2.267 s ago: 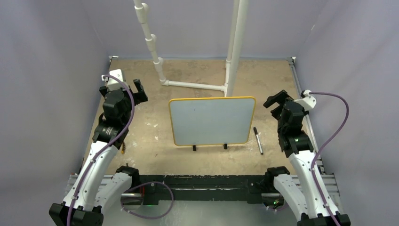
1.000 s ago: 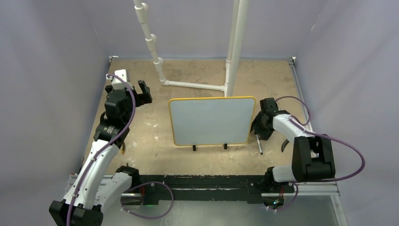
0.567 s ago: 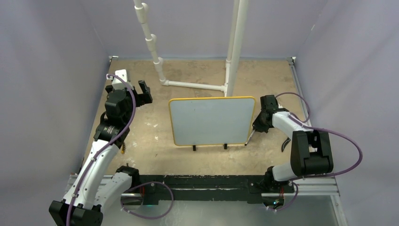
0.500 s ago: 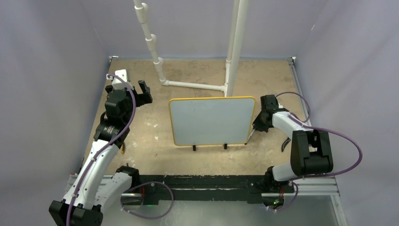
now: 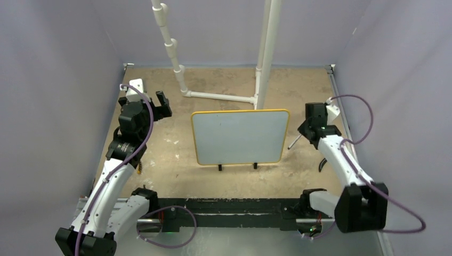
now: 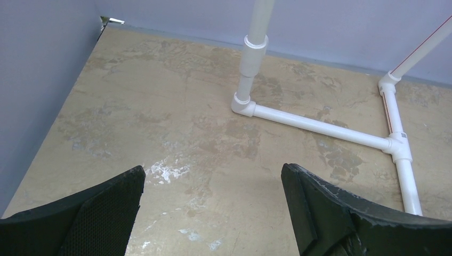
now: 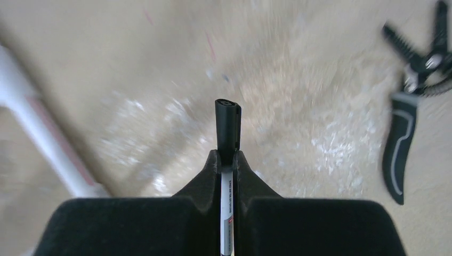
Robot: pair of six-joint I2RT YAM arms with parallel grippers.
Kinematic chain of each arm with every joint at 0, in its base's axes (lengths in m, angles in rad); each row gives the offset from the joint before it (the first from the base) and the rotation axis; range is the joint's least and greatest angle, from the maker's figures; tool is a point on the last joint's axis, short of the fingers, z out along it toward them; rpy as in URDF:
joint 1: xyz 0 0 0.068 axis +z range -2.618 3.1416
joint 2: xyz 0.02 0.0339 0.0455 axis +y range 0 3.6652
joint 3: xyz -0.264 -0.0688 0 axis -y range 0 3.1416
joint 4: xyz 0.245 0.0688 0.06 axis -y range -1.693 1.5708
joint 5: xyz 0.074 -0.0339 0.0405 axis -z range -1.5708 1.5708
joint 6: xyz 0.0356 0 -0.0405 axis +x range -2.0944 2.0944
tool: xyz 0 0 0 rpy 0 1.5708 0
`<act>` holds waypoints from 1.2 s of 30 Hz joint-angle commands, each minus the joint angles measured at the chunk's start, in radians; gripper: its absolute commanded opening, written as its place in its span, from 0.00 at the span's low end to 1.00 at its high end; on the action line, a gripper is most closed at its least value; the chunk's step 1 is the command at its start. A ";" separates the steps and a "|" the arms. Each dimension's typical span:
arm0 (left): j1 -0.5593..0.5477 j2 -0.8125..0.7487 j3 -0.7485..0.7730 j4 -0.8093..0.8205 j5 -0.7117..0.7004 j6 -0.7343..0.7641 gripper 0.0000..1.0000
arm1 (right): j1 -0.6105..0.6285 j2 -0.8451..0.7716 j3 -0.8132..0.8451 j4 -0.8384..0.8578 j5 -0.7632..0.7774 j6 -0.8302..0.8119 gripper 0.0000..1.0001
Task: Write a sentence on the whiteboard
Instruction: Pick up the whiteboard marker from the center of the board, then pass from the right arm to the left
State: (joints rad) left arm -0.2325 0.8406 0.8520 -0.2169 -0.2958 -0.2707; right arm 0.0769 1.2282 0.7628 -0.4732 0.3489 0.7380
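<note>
The whiteboard (image 5: 240, 137), pale with a yellow frame, stands on two small black feet mid-table. Its face looks blank; no sentence is in view. Just off the board's right edge, my right gripper (image 5: 306, 133) is shut on a marker (image 5: 295, 142) that slants down-left from it. The right wrist view shows the fingers (image 7: 205, 184) pinched on the white barrel, with the marker's black end (image 7: 227, 125) sticking out past my right gripper (image 7: 227, 157). My left gripper (image 5: 161, 104) hangs open left of the board, nothing between its fingertips (image 6: 133, 184) over bare table; its midpoint is my left gripper (image 6: 213, 176).
A white pipe frame (image 5: 218, 97) rises behind the board, and its floor pipe (image 6: 314, 122) shows in the left wrist view. A black hand tool (image 7: 400, 154) lies on the table near the right arm. Purple walls (image 5: 64, 80) close in the sides and back.
The right arm reached down to the marker lying right of the board, shut on it and lifted it off the table. The left arm has barely moved.
</note>
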 commanded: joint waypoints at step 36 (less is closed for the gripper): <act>-0.200 0.068 0.206 0.129 0.780 -0.189 0.87 | 0.168 -0.485 0.139 0.558 -1.130 -0.348 0.00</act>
State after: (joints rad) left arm -0.3092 0.8726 1.0378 -0.1673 0.4225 -0.3851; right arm 0.1421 0.6991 0.9165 -0.0383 -0.8047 0.3801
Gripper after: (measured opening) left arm 0.873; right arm 0.031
